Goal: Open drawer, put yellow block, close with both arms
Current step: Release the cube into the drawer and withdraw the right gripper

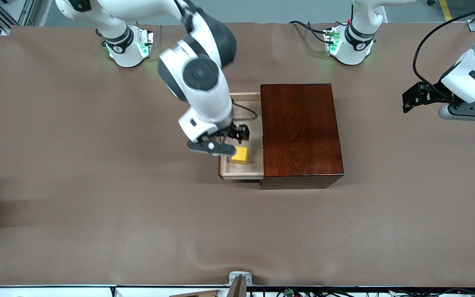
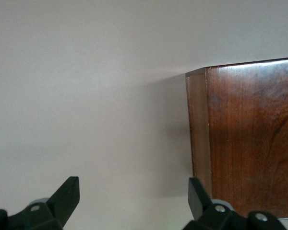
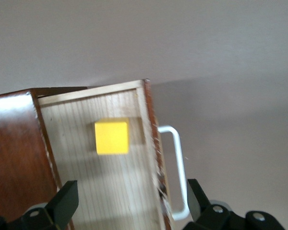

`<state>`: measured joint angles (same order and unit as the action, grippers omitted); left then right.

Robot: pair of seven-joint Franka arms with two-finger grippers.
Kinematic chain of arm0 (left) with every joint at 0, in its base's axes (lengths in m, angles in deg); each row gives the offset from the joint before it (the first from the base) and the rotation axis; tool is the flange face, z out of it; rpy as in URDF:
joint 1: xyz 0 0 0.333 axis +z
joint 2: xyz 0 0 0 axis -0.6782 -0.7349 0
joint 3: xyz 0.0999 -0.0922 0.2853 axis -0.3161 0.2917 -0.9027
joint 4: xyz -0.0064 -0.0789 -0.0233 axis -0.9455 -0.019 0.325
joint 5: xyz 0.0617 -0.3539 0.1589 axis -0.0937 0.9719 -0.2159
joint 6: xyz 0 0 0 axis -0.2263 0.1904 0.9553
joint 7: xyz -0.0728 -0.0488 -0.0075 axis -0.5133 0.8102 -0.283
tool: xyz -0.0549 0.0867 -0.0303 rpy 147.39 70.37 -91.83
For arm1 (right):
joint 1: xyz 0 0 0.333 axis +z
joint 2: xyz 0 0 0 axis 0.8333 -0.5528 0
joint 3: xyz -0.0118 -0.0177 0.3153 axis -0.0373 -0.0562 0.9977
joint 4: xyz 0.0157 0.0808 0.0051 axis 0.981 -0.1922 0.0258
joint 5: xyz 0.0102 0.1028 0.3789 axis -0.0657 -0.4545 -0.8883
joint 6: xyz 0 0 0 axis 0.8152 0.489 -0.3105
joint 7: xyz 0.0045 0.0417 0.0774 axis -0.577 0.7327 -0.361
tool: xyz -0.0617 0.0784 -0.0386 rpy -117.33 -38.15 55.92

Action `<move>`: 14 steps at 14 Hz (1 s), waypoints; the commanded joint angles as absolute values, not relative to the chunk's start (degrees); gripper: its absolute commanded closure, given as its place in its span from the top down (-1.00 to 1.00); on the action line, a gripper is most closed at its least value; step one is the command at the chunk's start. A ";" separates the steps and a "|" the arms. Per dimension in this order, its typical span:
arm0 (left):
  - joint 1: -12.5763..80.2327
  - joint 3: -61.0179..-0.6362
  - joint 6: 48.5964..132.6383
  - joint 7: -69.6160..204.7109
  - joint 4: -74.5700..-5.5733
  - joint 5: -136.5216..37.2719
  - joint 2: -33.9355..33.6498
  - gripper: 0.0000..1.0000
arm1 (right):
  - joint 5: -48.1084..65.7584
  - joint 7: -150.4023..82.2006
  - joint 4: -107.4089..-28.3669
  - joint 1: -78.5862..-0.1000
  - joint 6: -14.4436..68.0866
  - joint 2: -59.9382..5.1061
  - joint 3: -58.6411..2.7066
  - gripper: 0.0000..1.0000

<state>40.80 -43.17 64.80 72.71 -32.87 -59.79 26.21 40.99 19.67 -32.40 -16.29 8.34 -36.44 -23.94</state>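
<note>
Right tool (image 1: 237, 142) hangs released over the open drawer (image 1: 241, 171), with the block (image 1: 240, 154) lying free in the drawer. Drawer looks light and stiff, should slide shut easily; push at the white handle (image 3: 175, 170). Left tool (image 1: 417, 97) waits released over the desk (image 1: 97, 165), well apart from the box (image 1: 299, 132).

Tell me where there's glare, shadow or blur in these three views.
Front view: even overhead light, a soft sheen on the wooden box, and the right arm shading part of the drawer. Left wrist view: a bright highlight along the box's top edge and its shadow on the table. Right wrist view: the yellow block is sharp, and the handle casts a faint shadow.
</note>
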 commanded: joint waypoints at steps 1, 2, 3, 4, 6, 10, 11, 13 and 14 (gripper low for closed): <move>40.68 -43.00 64.86 72.42 -32.12 -60.46 26.01 1.00 | 40.49 19.28 -33.90 -18.90 2.98 -30.25 -23.57 1.00; 40.68 -43.00 64.77 72.42 -32.20 -60.46 26.01 1.00 | 40.57 17.62 -33.90 -20.48 0.78 -27.88 -23.49 1.00; 40.77 -43.00 64.77 72.42 -32.20 -60.46 26.01 1.00 | 40.75 14.82 -34.17 -21.97 -1.07 -25.42 -23.48 1.00; 40.68 -43.00 64.77 72.42 -32.20 -60.46 25.92 1.00 | 41.01 11.40 -35.39 -23.82 -3.69 -22.79 -23.75 1.00; 40.77 -43.00 64.77 72.42 -32.12 -60.38 26.01 1.00 | 41.36 8.13 -38.63 -28.20 -5.73 -18.65 -23.92 1.00; 41.21 -43.00 64.77 72.59 -32.20 -60.46 26.01 1.00 | 43.64 -7.59 -47.86 -37.96 -5.92 -9.59 -24.10 1.00; 41.30 -43.00 64.77 72.77 -32.29 -60.38 26.01 1.00 | 43.82 -10.58 -49.27 -40.59 -5.92 -8.27 -24.10 1.00; 41.30 -43.00 64.77 72.77 -32.29 -60.38 26.01 1.00 | 44.09 -15.51 -52.00 -45.17 -5.57 -6.07 -24.10 1.00; 41.21 -43.00 64.77 72.77 -32.29 -60.37 26.01 1.00 | 44.70 -17.45 -53.05 -47.02 -5.22 -5.28 -24.10 1.00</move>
